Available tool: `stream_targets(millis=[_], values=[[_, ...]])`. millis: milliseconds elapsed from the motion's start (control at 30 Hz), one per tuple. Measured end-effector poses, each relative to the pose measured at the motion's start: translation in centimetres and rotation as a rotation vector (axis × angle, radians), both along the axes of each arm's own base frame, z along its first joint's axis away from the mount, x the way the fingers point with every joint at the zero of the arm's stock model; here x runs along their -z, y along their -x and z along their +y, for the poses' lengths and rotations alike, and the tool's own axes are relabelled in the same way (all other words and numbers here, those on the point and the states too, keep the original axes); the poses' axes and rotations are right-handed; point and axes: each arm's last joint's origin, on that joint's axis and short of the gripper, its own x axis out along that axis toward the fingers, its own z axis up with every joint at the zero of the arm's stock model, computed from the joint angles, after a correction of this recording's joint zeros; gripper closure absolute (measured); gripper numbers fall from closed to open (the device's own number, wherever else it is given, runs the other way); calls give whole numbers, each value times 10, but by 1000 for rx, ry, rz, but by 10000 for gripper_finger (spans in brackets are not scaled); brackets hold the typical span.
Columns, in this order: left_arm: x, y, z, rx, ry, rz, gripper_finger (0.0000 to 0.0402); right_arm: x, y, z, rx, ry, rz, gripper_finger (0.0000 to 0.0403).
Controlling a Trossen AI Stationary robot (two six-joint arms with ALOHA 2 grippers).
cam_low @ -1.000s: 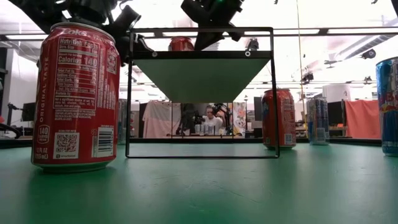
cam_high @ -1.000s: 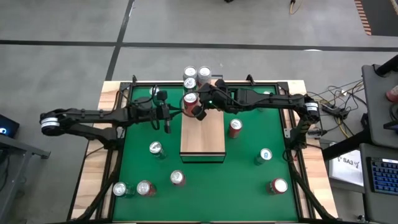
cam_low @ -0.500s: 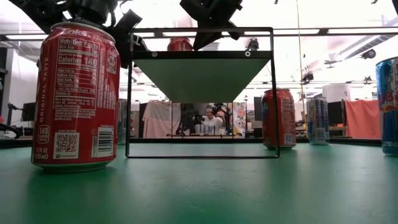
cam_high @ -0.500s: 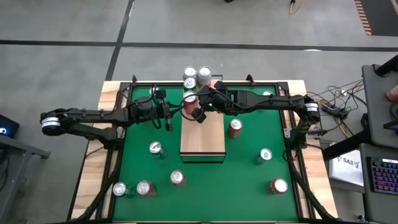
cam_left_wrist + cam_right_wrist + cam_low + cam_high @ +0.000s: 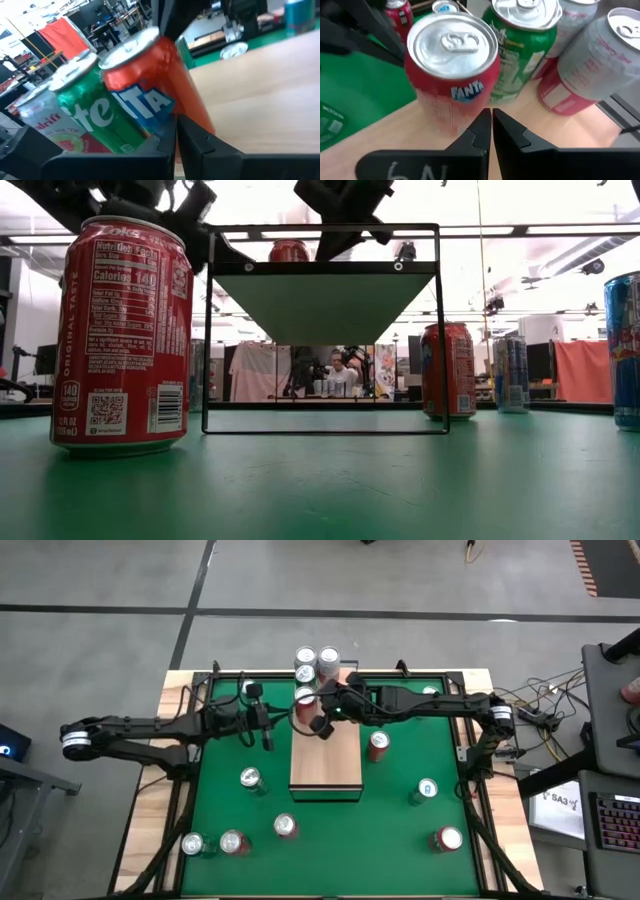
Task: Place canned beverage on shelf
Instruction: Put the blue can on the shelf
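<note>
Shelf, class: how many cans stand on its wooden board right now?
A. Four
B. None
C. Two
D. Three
A. In the high view four cans are bunched at the far end of the shelf, the orange Fanta can nearest its bare part.

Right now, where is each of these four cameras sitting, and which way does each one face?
High: above, facing down; both arms, pale wooden shelf.
Low: at tabletop height, facing level; red cola can nearest, arms overhead.
Left wrist: on the left arm; shut left gripper facing the orange Fanta can.
Right wrist: on the right arm; shut right gripper.
Both wrist views share the Fanta can.
</note>
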Motion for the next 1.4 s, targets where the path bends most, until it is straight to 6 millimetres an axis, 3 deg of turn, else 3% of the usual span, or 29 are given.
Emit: stream_targets(millis=[400,867,1167,1400], values=[[-22,22,-42,168,239,-123,402,-5,22,10,0,-18,120,394],[-21,24,-88,342,589,-117,402,-15,30,15,-82,44,160,394],[-10,28,-101,339,729,1,402,-13,33,15,-74,29,187,394],[-6,29,-102,324,740,41,402,-10,43,18,-9,-43,234,394]])
